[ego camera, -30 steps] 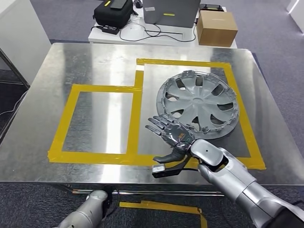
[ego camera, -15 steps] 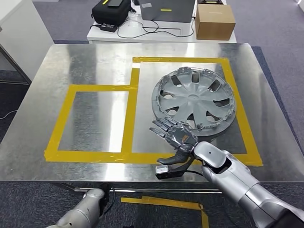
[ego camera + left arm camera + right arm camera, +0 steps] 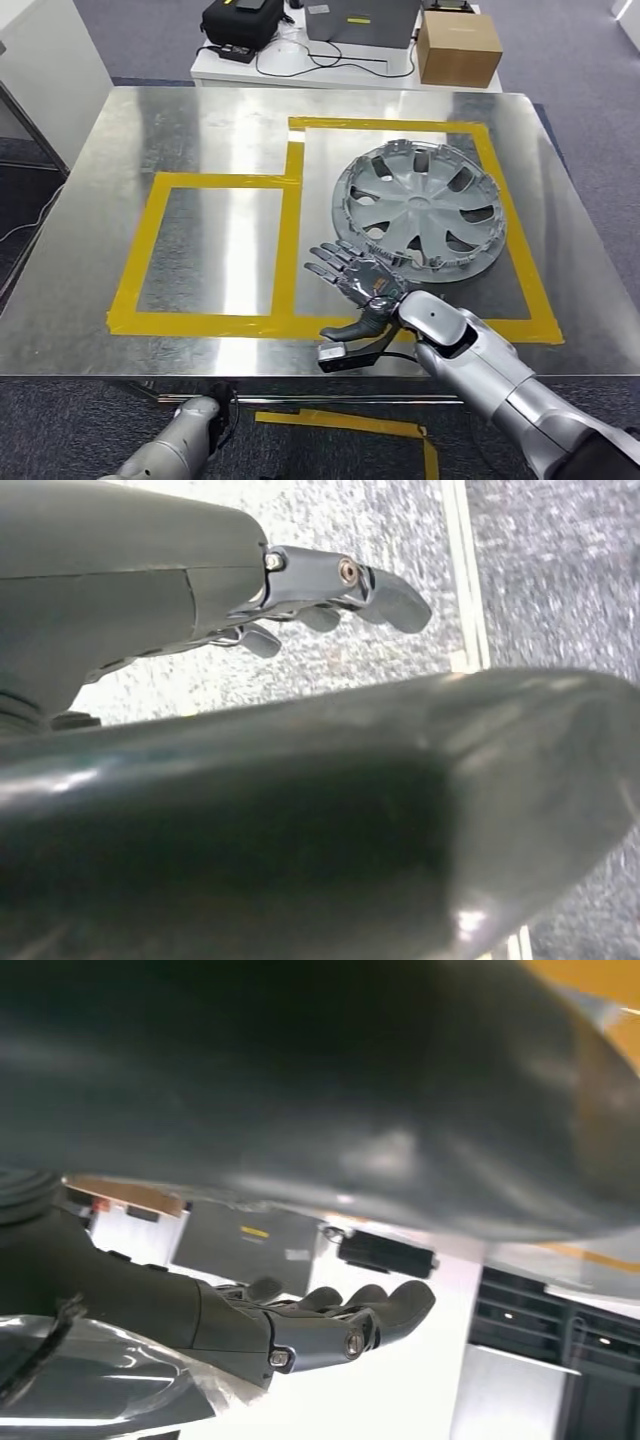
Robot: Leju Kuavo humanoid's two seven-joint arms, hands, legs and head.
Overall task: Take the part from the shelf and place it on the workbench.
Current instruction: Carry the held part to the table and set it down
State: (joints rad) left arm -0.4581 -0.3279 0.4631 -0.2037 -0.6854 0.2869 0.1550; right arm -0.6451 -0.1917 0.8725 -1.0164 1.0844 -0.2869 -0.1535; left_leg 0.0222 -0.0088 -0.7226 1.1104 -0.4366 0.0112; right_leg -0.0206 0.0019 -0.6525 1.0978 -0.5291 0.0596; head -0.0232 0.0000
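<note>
The part is a silver wheel cover [image 3: 420,208]. It lies flat on the steel workbench [image 3: 204,130], inside the larger yellow-taped outline at the right. My right hand [image 3: 361,290] hovers over the bench just in front of the cover's near rim, fingers straight and spread, thumb pointing left short of the front edge, nothing in it. The right wrist view shows the same fingers [image 3: 332,1325] stretched out and empty. My left arm hangs below the bench's front edge, and the left wrist view shows its hand [image 3: 332,590] over the carpet with fingers loosely out, holding nothing.
A smaller yellow-taped rectangle [image 3: 207,250] lies left of the cover. Behind the bench stands a white table [image 3: 226,68] with a black bag [image 3: 240,20], a grey case, cables and a cardboard box [image 3: 458,47]. Grey carpet surrounds the bench, with yellow tape on the floor in front.
The camera has shifted a little, so the whole scene sways. My right hand stays open in front of the cover, and the cover lies where it was.
</note>
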